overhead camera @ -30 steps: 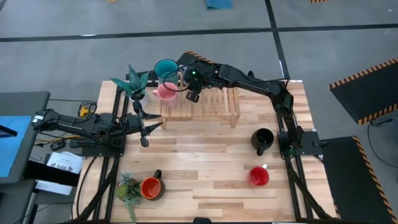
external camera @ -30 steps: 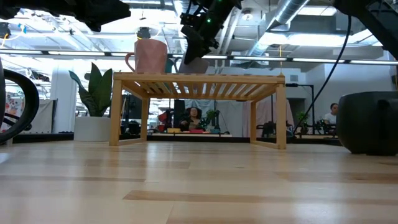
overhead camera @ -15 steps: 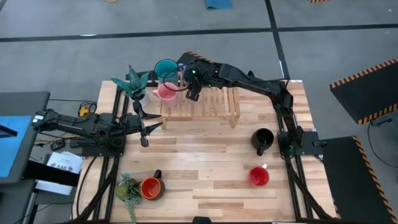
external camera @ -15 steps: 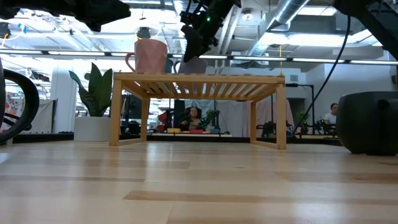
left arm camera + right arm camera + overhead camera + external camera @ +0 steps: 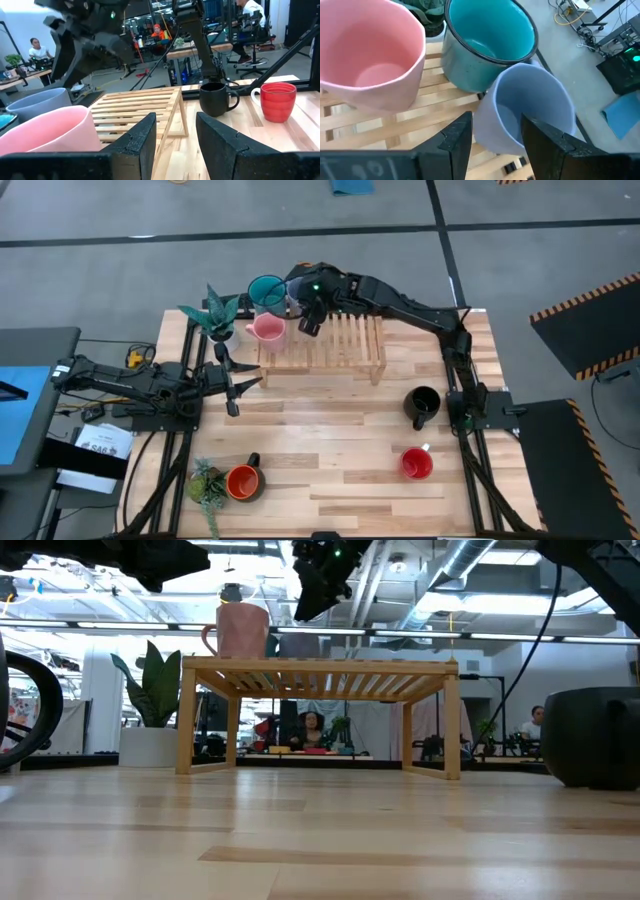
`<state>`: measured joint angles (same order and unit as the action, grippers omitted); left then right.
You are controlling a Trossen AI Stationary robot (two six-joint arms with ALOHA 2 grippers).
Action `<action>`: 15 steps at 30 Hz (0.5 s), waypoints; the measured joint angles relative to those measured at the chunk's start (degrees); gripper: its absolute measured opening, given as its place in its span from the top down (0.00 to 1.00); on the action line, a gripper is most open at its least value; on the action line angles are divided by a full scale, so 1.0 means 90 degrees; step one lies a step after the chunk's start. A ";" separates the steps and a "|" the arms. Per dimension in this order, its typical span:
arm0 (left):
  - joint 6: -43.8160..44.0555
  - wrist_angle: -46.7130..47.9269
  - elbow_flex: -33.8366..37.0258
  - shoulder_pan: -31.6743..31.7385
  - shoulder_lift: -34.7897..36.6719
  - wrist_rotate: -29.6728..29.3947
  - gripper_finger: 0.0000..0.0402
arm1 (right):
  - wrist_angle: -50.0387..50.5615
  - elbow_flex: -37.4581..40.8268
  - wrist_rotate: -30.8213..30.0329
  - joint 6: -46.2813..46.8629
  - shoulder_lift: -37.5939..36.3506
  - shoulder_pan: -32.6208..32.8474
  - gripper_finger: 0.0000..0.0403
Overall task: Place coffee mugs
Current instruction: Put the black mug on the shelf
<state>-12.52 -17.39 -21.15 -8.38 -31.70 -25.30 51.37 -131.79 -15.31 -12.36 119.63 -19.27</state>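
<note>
1. Three mugs stand at one end of the slatted wooden rack [image 5: 335,345]: the teal mug [image 5: 266,291], the pink mug [image 5: 268,328] and the grey-blue mug [image 5: 527,107].
2. In the right wrist view the grey-blue mug stands just beside the teal one on the slats, with the pink mug close by.
3. The right end effector [image 5: 311,313] hovers above the grey-blue mug, its fingers [image 5: 455,137] apart and holding nothing.
4. In the low view this end effector sits clear of the mugs, above the rack top.
5. The left end effector [image 5: 233,383] waits over the counter [image 5: 330,450] near the rack's left legs, fingers [image 5: 222,137] spread and empty.
6. The black mug [image 5: 424,404] stands on the counter by the right arm's base, with the red mug [image 5: 416,463] nearer the front edge.
7. The orange mug [image 5: 243,481] sits at the front left, touching a small potted plant [image 5: 207,484].
8. A taller plant [image 5: 216,315] stands left of the rack.
9. A white label [image 5: 96,448] beside the counter carries print too small to read.
</note>
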 joint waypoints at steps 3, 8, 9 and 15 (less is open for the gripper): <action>0.0147 0.0015 0.0000 0.0000 -0.0001 0.0004 0.69 | 0.0602 -0.0371 0.0003 0.0032 -0.0009 0.0001 0.52; 0.0144 0.0015 0.0000 0.0000 0.0000 0.0278 0.69 | 0.1520 -0.0206 0.0055 0.0301 -0.0512 0.0077 0.52; 0.0163 0.0015 0.0000 0.0000 -0.0002 0.0359 0.69 | 0.1858 -0.0205 0.0086 0.0408 -0.0607 0.0094 0.52; 0.0280 0.0032 0.0000 -0.0002 0.0000 0.0515 0.69 | 0.3123 -0.0198 0.0209 0.1032 -0.1034 0.0289 0.52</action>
<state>-10.00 -17.10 -21.15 -8.40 -31.70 -20.67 79.47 -133.58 -13.43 -3.07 110.33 -16.67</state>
